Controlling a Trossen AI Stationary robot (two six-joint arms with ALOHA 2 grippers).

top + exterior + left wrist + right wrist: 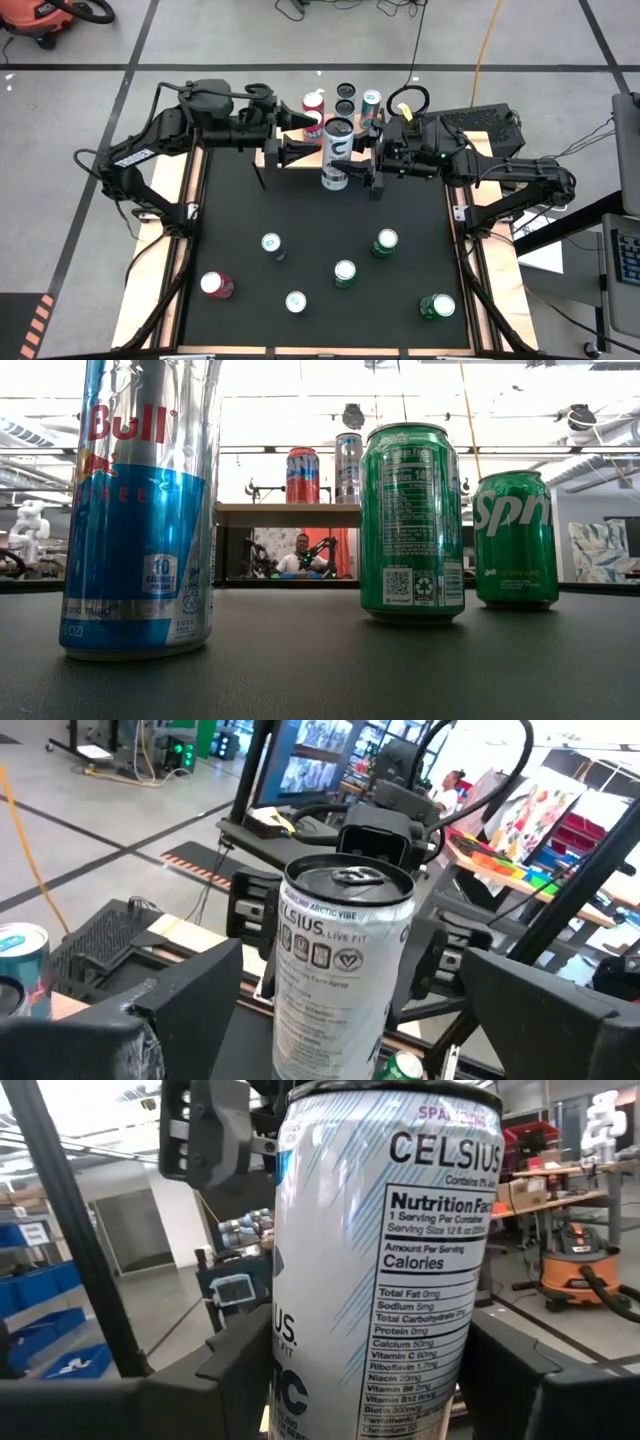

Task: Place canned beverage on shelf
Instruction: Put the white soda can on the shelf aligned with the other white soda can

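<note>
High view, upper centre of the frame: the right gripper (362, 163) holds a tall white Celsius can (337, 152) upright at the front edge of the shelf (300, 152), its fingers closed on the can's sides. Facing it from the left, the left gripper (300, 151) stands wide, touching nothing. On the shelf behind stand a red can (313, 106), two dark-topped cans (345, 98) and a teal can (371, 100). Six more cans stand on the black desk (400, 205) below.

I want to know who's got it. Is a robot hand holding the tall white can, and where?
Yes. The right gripper holds the white can by its sides, around the middle. The left gripper is open beside it.
</note>
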